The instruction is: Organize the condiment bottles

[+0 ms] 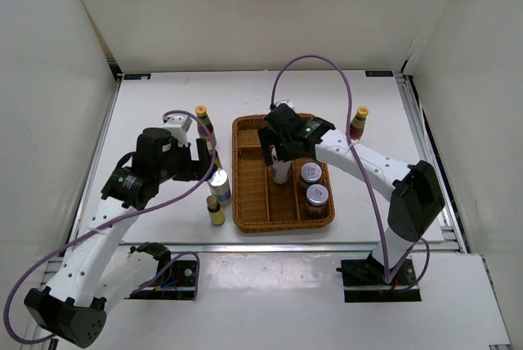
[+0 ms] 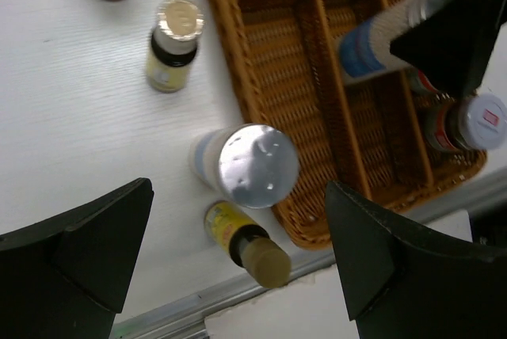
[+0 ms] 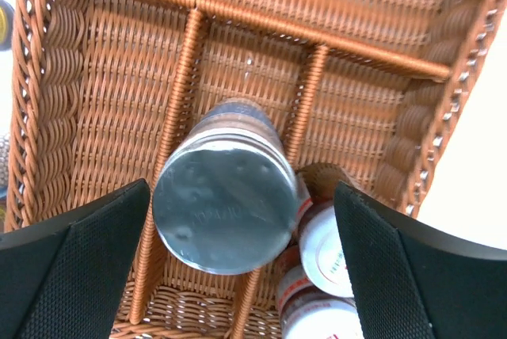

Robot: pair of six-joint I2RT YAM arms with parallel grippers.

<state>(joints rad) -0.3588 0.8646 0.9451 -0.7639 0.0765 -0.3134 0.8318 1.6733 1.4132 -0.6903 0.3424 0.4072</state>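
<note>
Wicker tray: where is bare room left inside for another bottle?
The left long compartment of the wicker tray lies bare, between its wall and a divider. The middle one holds a silver-lidded jar; the right one, two jars, is crowded.

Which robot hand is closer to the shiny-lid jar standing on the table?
Left. The left gripper hangs open above the table jar; the right gripper is over the wicker tray, above a second jar.
</note>
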